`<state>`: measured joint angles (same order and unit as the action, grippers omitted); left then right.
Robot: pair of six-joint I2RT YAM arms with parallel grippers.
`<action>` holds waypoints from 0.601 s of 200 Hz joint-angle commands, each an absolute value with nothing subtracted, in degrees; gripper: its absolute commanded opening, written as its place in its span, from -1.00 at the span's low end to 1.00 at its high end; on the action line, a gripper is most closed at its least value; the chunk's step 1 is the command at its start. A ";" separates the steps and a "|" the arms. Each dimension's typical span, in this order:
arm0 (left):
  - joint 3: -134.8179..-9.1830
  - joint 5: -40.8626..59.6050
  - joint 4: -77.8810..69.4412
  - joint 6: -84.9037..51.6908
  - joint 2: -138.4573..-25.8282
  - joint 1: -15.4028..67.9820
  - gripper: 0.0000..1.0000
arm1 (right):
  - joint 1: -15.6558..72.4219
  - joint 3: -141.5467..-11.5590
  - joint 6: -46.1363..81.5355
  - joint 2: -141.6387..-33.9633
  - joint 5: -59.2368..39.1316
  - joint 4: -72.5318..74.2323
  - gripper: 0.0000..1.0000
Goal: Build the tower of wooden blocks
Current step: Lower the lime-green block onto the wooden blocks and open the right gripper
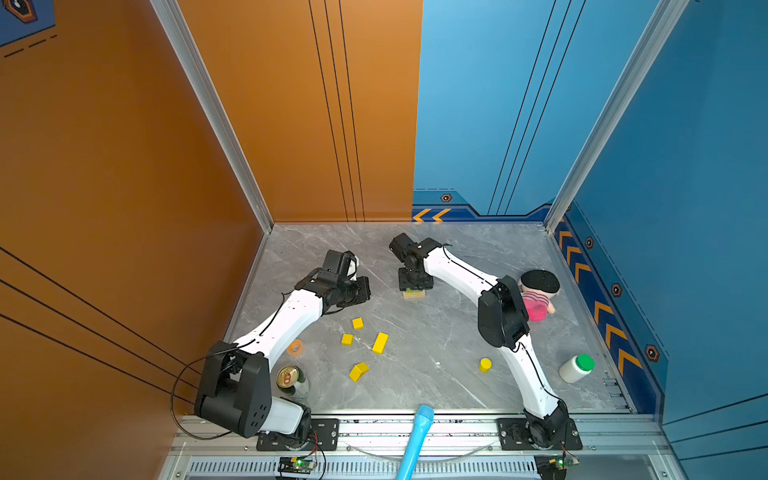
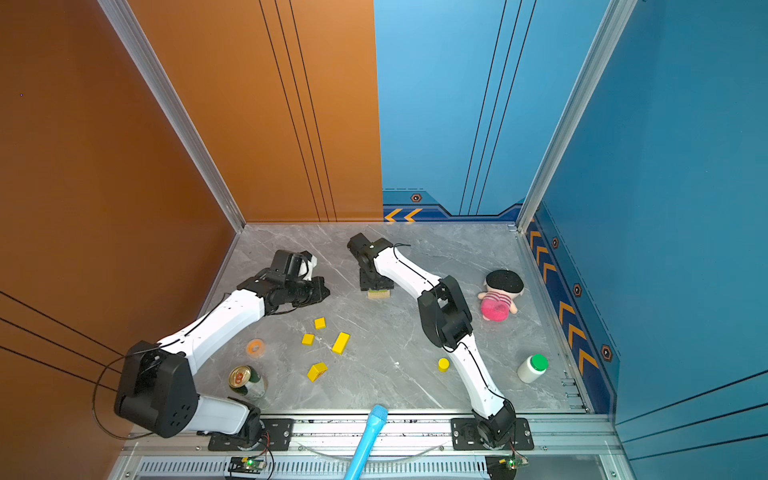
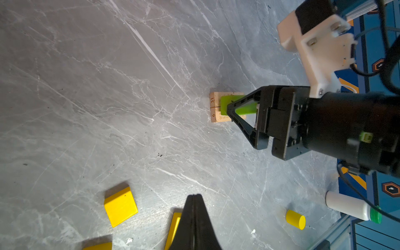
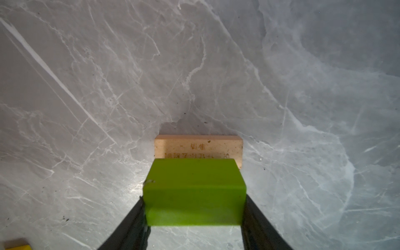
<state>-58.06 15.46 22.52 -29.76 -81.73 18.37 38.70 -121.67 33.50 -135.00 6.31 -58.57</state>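
Two tan planks (image 1: 413, 294) (image 4: 198, 147) lie side by side on the grey table toward the back. My right gripper (image 1: 415, 283) (image 4: 194, 201) points down over them, shut on the green bar (image 4: 194, 190) (image 3: 229, 101). The bar is on or just above the planks; I cannot tell whether they touch. My left gripper (image 3: 194, 195) (image 1: 360, 291) is shut and empty, hovering left of the planks. Loose yellow blocks lie nearer the front: two cubes (image 1: 357, 323) (image 1: 347, 340), a bar (image 1: 380, 343), a roof-shaped piece (image 1: 358, 371) and a cylinder (image 1: 485, 365).
A drink can (image 1: 287, 377) and an orange tape ring (image 1: 295, 347) sit by the left arm. A plush doll (image 1: 538, 293) and a white bottle with green cap (image 1: 575, 368) lie on the right. A blue stick (image 1: 415, 440) leans over the front rail.
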 commanded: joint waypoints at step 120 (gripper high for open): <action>-57.01 16.02 22.70 -28.85 -80.68 17.41 -0.87 | 39.11 -122.96 34.63 -137.59 8.14 -61.17 0.34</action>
